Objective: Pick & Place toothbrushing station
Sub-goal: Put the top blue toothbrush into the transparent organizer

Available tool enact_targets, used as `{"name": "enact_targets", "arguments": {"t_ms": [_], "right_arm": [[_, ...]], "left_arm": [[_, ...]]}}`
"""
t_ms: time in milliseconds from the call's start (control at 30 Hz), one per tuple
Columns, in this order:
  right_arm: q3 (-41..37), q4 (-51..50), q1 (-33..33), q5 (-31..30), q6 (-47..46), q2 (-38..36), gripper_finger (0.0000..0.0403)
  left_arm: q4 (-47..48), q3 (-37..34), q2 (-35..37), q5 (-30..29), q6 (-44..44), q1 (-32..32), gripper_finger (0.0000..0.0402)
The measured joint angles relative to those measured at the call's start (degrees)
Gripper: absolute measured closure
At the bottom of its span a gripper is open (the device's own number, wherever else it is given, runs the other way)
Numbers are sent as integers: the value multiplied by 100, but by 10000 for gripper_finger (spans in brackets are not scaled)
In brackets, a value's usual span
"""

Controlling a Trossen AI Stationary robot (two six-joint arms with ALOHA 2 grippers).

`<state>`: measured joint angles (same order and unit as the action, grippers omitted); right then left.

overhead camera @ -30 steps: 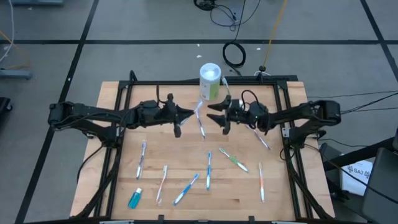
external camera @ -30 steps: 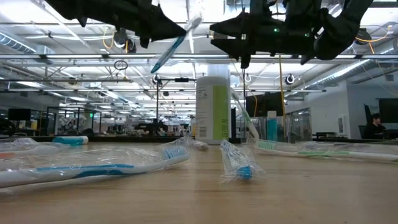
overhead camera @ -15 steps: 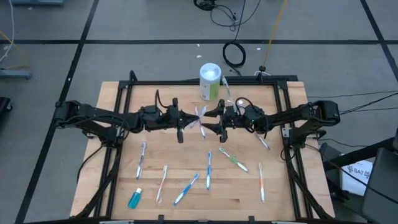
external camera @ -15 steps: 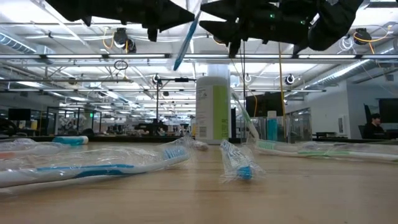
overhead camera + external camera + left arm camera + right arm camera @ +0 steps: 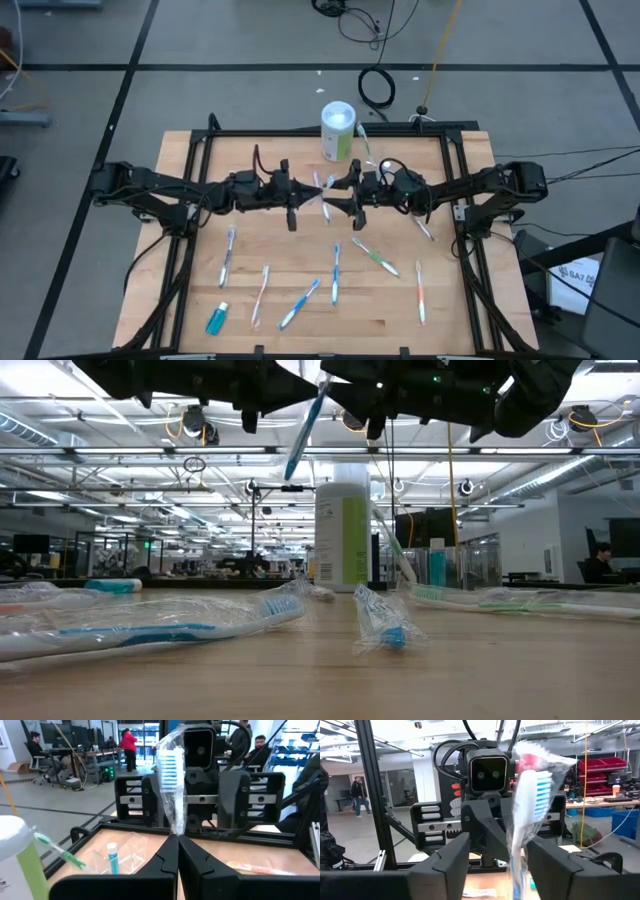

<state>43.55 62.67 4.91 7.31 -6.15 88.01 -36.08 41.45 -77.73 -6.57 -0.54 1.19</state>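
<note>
My left gripper [image 5: 177, 840] is shut on a blue-and-white toothbrush [image 5: 169, 775] in a clear wrapper, high above the table's middle [image 5: 322, 190]. My right gripper [image 5: 497, 845] faces it, open. Its two fingers stand either side of the brush's handle [image 5: 517, 865], just below the head. Behind them at the table's far edge stands a lidded canister, white with a green side. A green toothbrush [image 5: 56, 851] leans beside it. Several wrapped toothbrushes [image 5: 335, 272] and a teal tube [image 5: 217, 319] lie on the near half of the table. My left gripper pinches the toothbrush between its two fingertips, on the wrapped stem just below the bristle head [image 5: 175, 831]. The fingers come in level from the table's left and lie across the brush. The brush is lifted clear, head up, and its blue handle [image 5: 300, 435] slants down below the fingers.
A black frame [image 5: 200, 150] rims the wooden table. A wrapped blue toothbrush [image 5: 150, 632] and another wrapped toothbrush [image 5: 385, 630] lie near the low camera. More brushes lie at the right [image 5: 420, 292] and left [image 5: 228, 256].
Both grippers have closed in on each other above the table's middle, the left going right with the toothbrush and the right going left. The right gripper's fingers now stand either side of the brush. The brush has tipped more upright.
</note>
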Motion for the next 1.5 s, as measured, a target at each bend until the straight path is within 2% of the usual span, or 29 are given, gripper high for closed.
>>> {"name": "enact_targets", "arguments": {"t_ms": [467, 567, 700, 833, 933, 1100, 1200, 1300, 1500], "right_arm": [[0, -39, 74, 1, -1, 0, 387], [0, -112, 74, -2, 69, 0, 392], [0, -183, 108, 2, 75, -2, 381], [0, -391, 188, 22, 83, -29, 389], [0, -860, 297, 12, 96, -200, 394], [-4, -2279, 487, -65, 242, -902, 383], [-2, -3327, 485, -724, 544, -1477, 381], [-4, -4431, 409, -1744, 707, -2033, 387], [-4, -5651, 233, -3333, 425, -2830, 383]], "left_arm": [[-9, 0, -2, 16, 0, 0, 400], [-1, 0, -2, 15, 12, 0, 395], [9, 0, -2, 11, 26, 0, 373], [111, 0, -2, -14, 28, 3, 349], [173, 0, -2, -78, 28, 0, 331], [469, 0, -2, -586, 35, 4, 309], [656, 0, -2, -675, 35, 26, 300], [771, 0, -2, -690, 13, 24, 294], [959, 0, -2, -703, -11, 26, 293]]}}
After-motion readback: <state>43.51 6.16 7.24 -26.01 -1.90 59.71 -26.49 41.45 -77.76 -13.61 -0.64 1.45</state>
